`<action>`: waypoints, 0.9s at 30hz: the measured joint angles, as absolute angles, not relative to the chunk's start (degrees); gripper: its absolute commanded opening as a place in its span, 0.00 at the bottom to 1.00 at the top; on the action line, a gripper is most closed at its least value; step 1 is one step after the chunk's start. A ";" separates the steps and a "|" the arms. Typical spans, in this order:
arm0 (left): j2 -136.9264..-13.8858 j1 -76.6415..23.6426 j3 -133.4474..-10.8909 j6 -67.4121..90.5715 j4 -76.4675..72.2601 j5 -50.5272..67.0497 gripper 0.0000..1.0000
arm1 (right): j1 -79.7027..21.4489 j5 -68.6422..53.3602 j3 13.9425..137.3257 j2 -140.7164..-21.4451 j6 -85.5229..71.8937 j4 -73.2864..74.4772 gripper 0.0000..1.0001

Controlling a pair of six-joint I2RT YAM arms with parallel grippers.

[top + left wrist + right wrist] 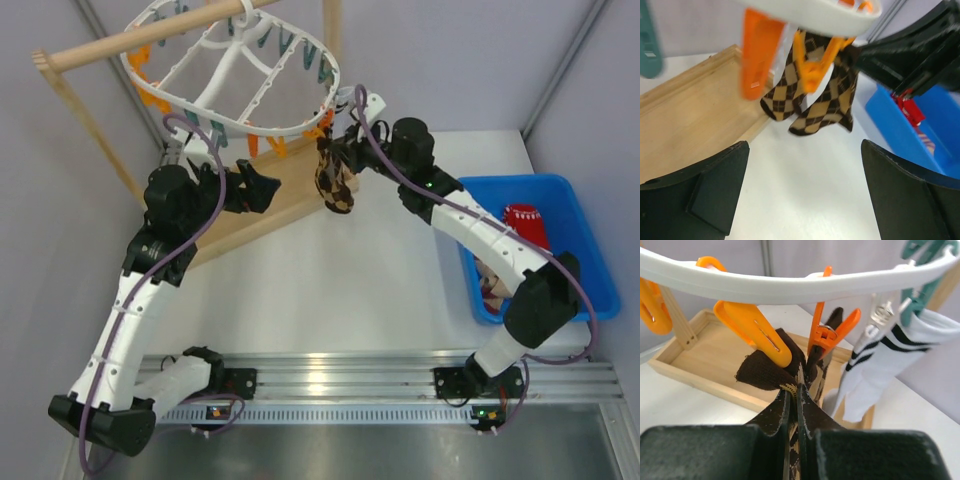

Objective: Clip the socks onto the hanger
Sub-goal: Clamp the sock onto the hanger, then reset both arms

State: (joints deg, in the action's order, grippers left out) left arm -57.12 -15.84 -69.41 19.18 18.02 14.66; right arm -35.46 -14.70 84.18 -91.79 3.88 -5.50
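So the left gripper (805,195) is wide open with nothing in it, sitting left of centre in the top view. The right gripper (797,405) is pinched tight on the argyle sock (336,185), which hangs from an orange clip (824,337) under the hanger (790,290) rim, upper middle of that view.

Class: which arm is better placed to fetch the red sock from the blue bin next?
Likely right. The blue bin sits on its side; the left tool is open but across the table. The right tool first must release the argyle sock.
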 measured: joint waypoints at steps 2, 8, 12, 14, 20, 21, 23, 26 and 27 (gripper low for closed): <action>-57.04 -15.81 -69.41 16.86 20.47 14.57 0.98 | -33.76 -14.70 84.18 -91.26 3.86 -4.80 0.04; -56.73 -15.77 -69.38 10.87 27.16 14.04 0.98 | -29.67 -14.70 83.94 -89.03 3.90 -1.93 0.21; -56.73 -15.77 -68.77 8.01 29.74 12.38 0.98 | -28.56 -14.98 81.95 -85.45 4.49 -1.28 0.30; -56.60 -15.77 -68.12 6.76 30.52 11.86 0.98 | -28.32 -15.51 80.38 -83.02 4.71 -0.78 0.40; -54.17 -15.77 -66.81 4.23 31.77 11.84 0.98 | -27.86 -17.34 74.11 -74.06 5.65 0.99 0.96; -53.52 -15.77 -66.81 3.73 31.79 11.97 0.98 | -27.59 -17.63 72.77 -72.18 5.78 1.34 1.00; -52.18 -15.77 -66.81 2.20 31.79 11.66 0.98 | -27.07 -17.91 70.04 -68.62 6.42 2.72 1.00; -50.35 -15.77 -66.30 0.05 31.77 11.00 0.98 | -26.48 -18.02 65.25 -63.11 7.38 4.54 1.00; -49.80 -15.77 -65.89 -0.49 31.75 10.74 0.98 | -26.37 -18.00 63.70 -61.36 7.81 5.28 1.00</action>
State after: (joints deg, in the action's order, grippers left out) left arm -49.80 -15.77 -65.89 -0.49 31.75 10.74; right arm -26.37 -18.00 63.70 -61.36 7.81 5.28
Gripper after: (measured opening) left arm 0.980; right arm 0.994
